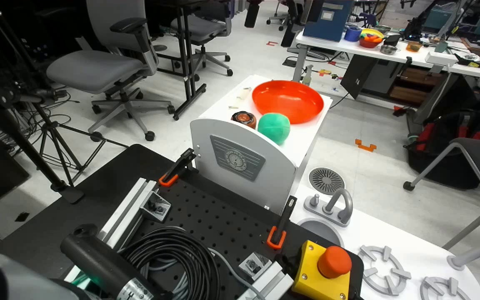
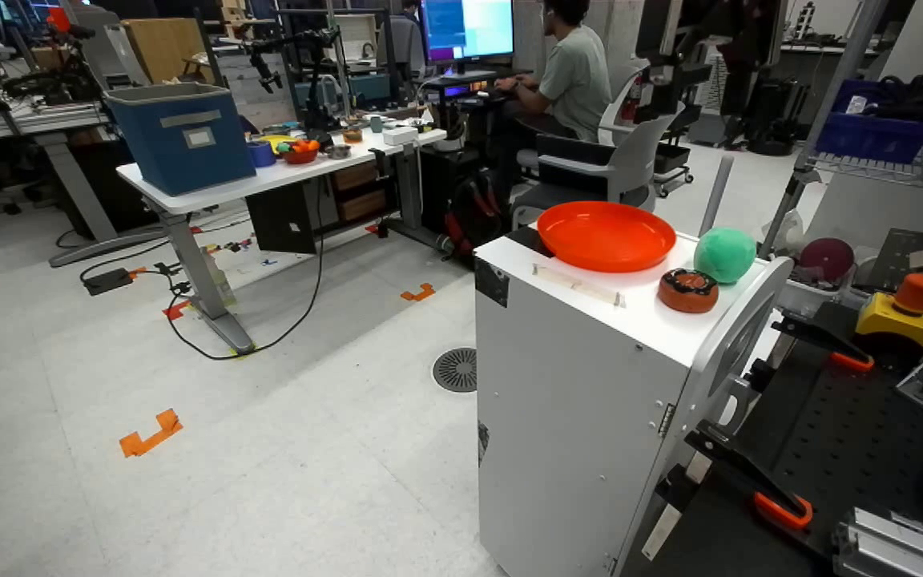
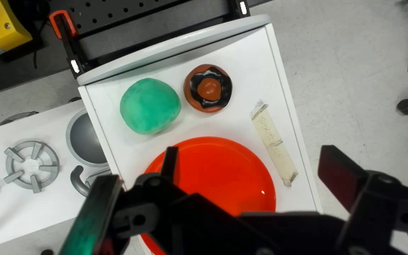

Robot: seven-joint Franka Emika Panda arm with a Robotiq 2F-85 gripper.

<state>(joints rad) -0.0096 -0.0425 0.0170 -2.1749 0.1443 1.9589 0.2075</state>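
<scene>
My gripper (image 3: 252, 170) stands open with nothing between its widely spread fingers; it hangs above the white cabinet top (image 3: 253, 71). At the top of an exterior view the dark fingertips of the gripper (image 1: 269, 32) show apart, high over the scene. Below it lies a shallow orange-red bowl (image 3: 221, 170), with nothing visible inside; the gripper body hides part of it in the wrist view. A green soft-looking ball (image 3: 150, 106) and a round brown-and-black object (image 3: 209, 88) rest side by side, apart, between the bowl (image 2: 606, 236) and the grey upright panel (image 1: 240, 154).
A strip of written tape (image 3: 275, 145) is stuck to the cabinet top. Black-and-orange clamps (image 1: 279, 221) hold the panel against a black perforated table with coiled cables (image 1: 173, 254) and a yellow box with a red button (image 1: 323, 271). A toy sink (image 3: 87, 138) and burners (image 3: 32, 164) adjoin the cabinet.
</scene>
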